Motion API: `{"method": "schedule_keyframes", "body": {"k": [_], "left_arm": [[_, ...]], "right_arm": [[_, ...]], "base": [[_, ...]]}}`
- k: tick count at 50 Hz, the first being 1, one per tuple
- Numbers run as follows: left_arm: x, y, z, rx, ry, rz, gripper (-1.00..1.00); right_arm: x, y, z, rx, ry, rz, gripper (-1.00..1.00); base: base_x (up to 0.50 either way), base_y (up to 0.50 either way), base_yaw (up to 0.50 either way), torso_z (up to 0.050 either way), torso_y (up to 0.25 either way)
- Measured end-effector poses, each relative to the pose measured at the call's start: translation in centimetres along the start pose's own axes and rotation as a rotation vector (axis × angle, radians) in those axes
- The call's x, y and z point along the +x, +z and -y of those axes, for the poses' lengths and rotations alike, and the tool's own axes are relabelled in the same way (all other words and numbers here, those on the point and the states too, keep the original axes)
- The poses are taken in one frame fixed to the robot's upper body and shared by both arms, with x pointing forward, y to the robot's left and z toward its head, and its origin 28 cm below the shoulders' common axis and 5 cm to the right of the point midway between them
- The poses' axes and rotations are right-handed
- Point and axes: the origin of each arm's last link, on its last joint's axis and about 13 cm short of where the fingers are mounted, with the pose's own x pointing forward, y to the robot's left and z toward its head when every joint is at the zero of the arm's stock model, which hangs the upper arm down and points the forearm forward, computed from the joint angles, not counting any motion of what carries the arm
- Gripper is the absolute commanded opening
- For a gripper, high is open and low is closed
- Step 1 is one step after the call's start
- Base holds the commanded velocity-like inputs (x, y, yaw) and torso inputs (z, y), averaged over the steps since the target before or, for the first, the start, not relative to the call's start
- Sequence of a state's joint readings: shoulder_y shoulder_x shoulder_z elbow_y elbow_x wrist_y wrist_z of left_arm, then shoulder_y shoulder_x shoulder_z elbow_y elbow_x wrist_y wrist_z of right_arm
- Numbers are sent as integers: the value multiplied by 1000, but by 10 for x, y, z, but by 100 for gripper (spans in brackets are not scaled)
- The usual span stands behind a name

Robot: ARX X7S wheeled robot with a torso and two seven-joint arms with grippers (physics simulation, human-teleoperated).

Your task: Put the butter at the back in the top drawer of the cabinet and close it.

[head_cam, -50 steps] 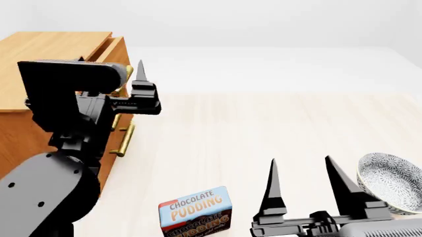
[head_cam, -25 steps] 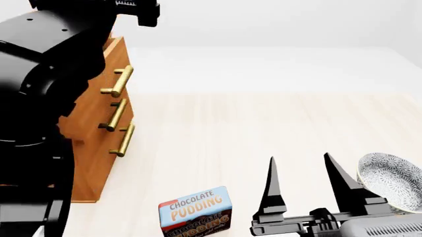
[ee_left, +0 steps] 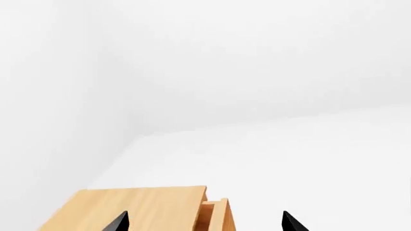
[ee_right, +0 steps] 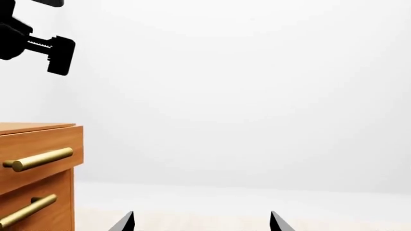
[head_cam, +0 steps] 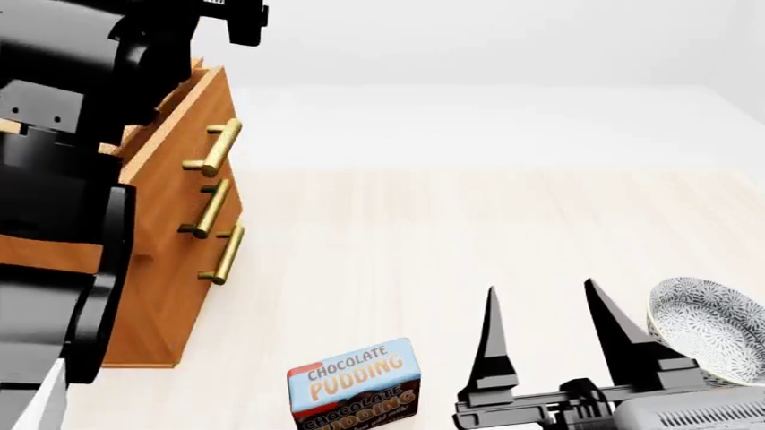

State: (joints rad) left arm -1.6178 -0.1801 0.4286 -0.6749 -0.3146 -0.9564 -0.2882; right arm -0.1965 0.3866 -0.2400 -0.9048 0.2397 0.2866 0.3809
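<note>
At the frame's upper left the left gripper (ee_left: pixel 204 222) is spread wide and empty above the top drawer (head_cam: pixel 206 115) — still ajar — while the butter is nowhere visible, so shutting it now risks closing it empty.

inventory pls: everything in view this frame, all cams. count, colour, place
cabinet: 1, orange-brown wood, far left on the floor
top drawer: 1, light-brown wood, top of the cabinet, slightly open
brass bar handles: 3, stacked on the drawer fronts
chocolate pudding box: 1, brown and blue, floor near the bottom edge
patterned bowl: 1, grey-white, floor at far right
butter: none visible in any view
left arm: 1, black, raised in front of the cabinet
left claw: 1, black, open, above the cabinet
right claw: 1, black, open, empty, low beside the bowl
</note>
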Motion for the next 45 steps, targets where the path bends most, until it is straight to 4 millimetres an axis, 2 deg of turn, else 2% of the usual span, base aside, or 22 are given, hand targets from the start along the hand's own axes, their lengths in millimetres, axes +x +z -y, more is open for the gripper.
{"method": "schedule_keyframes", "body": {"k": [23, 45], "left_arm": [[5, 2, -4, -110, 10, -389, 100], [2, -6, -2, -138, -17, -520, 100]], "right_arm": [[-1, -1, -2, -2, 9, -7, 100], [-3, 2, -3, -5, 16, -5, 100]], "base": [[0, 0, 0, 0, 0], [0, 0, 0, 0, 0]]}}
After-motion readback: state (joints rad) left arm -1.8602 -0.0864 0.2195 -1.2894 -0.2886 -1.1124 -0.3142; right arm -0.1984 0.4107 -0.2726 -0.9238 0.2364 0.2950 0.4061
